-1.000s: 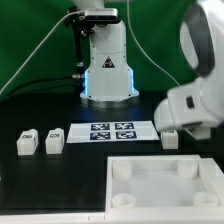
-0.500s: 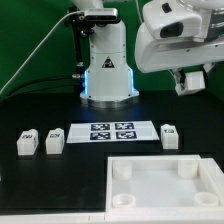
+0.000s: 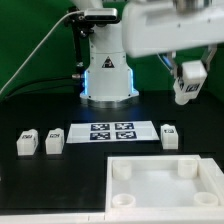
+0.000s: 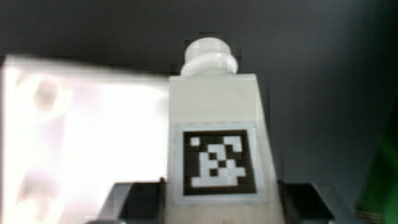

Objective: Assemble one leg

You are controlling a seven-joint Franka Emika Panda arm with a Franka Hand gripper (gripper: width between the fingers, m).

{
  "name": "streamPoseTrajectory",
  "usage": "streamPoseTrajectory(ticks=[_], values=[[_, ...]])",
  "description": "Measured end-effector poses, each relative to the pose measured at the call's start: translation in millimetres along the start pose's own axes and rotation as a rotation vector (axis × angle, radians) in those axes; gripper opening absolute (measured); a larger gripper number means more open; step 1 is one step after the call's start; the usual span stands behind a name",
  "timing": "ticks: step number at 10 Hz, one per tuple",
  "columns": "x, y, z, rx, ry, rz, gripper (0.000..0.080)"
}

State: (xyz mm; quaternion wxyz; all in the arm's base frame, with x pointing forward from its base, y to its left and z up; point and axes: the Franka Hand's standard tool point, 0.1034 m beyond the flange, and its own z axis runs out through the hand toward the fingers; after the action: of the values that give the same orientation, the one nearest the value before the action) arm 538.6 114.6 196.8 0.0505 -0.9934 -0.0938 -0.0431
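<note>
High over the tabletop [image 3: 60, 112], the claw [image 3: 187, 88] clamps one leg [image 4: 217, 110], which probably next needs aligning above a corner socket [image 3: 122, 171] of the tray [image 3: 160, 198].

In the exterior view the arm [image 3: 170, 28], at one o'clock, is cut off by the frame's edge; the tray [image 3: 150, 195], at five o'clock, runs out at two edges. Markers on the loose posts [image 3: 27, 143] on the counter [image 3: 50, 195] are too small to read. The wrist view is blurred: the leg's gripped end is cropped, and a white shape [image 4: 71, 120] beside it cannot be named.
</note>
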Motion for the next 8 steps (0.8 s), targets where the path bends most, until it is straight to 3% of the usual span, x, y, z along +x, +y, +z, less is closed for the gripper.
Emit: streamPoseTrajectory(ticks=[2,3,4,8], values=[[32.1,0.1,-7.5,-0.012,0.19,0.014,0.0294],[36.4,2.3,-8.7,-0.022,0.295,0.006,0.0294],[33.7,5.2,-6.8,-0.036,0.387,0.004,0.0294],[32.5,9.2,-1.6,-0.042,0.399,-0.002,0.0294]])
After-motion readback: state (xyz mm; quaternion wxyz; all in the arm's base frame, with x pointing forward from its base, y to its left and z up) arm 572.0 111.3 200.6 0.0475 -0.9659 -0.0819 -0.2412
